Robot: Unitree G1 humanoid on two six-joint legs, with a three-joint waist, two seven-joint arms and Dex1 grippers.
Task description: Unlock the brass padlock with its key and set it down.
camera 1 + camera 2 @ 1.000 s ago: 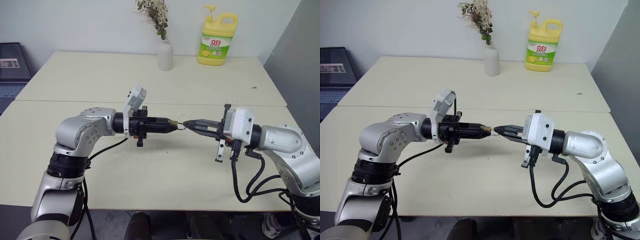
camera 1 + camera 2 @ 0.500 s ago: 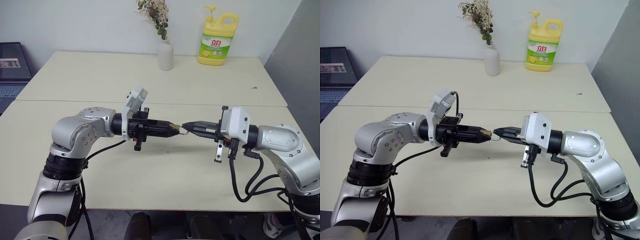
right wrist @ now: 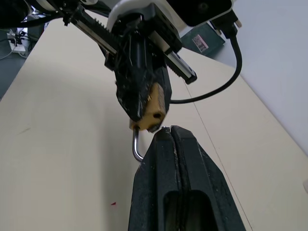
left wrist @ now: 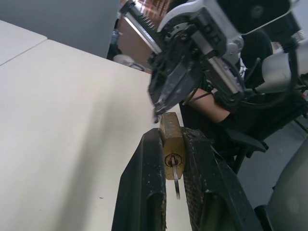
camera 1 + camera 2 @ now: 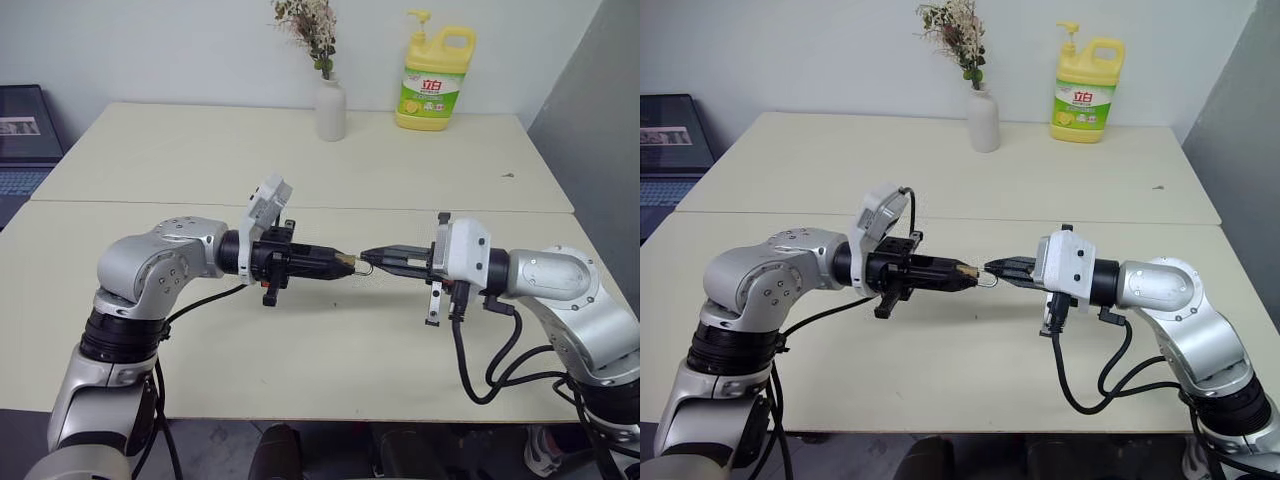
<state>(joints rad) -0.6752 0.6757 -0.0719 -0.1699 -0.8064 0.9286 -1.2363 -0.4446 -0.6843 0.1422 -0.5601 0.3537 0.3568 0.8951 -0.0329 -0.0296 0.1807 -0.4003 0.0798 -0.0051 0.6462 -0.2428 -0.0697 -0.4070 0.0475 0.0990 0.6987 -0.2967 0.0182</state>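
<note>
L gripper is clamping the brass padlock by its body, held mid-air above the worktop, key sitting in the keyhole facing back toward L wrist. Shackle is pointing right, toward R gripper, lock's long axis running in line w/ both grippers. R gripper, fingers together, is up against the shackle, prob. already popped, hard to confirm.

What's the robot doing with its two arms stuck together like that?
It is working on a tiny brass padlock held up over the table. The left end effector pinches the lock's body, with a key in its keyhole. The right end effector, shut, is up against the silvery shackle. Nothing has been set down yet.
</note>
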